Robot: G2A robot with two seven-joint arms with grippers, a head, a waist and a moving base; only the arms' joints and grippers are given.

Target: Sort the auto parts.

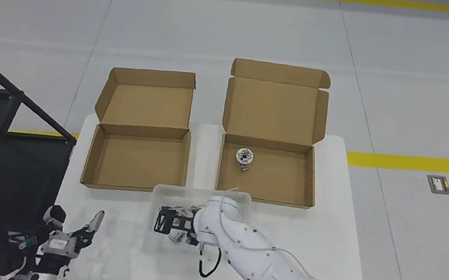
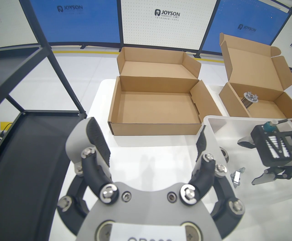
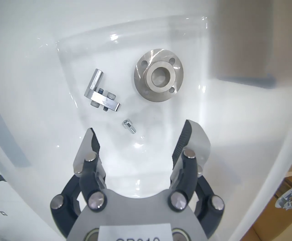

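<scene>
Right gripper (image 3: pixel 139 134): jaws spread, nothing between the ribbed black pads. It hangs inside the translucent white plastic bin (image 3: pixel 228 114), which sits near the middle of the tabletop (image 1: pixel 120 211).

Parts on the glossy floor of the bin:
- A round machined metal flange (image 3: pixel 158 76) with a raised centre boss and bolt holes around the rim.
- A bright L-shaped bracket (image 3: pixel 101 95) carrying a short cylinder, beside the flange but apart from it.
- A small socket-head screw (image 3: pixel 129 126), lying loose between the bracket and the right gripper and touching neither.

Left gripper (image 2: pixel 146 130): jaws spread and unloaded, over the near left part of the tabletop, to the left of the bin.

Behind the bin stand two corrugated cardboard boxes, side by side with their lids folded back. The right box (image 1: pixel 277 182) holds one round-headed metal part (image 1: pixel 244 156) (finer detail too small to tell). The left box (image 1: pixel 137 160) shows plain brown board.

The tabletop is smooth white. The floor (image 1: pixel 393 75) is pale grey with yellow lines. Blue and white perforated panels (image 2: pixel 164 25) stand behind, and a black metal rack (image 2: pixel 29 146) is at the left.
</scene>
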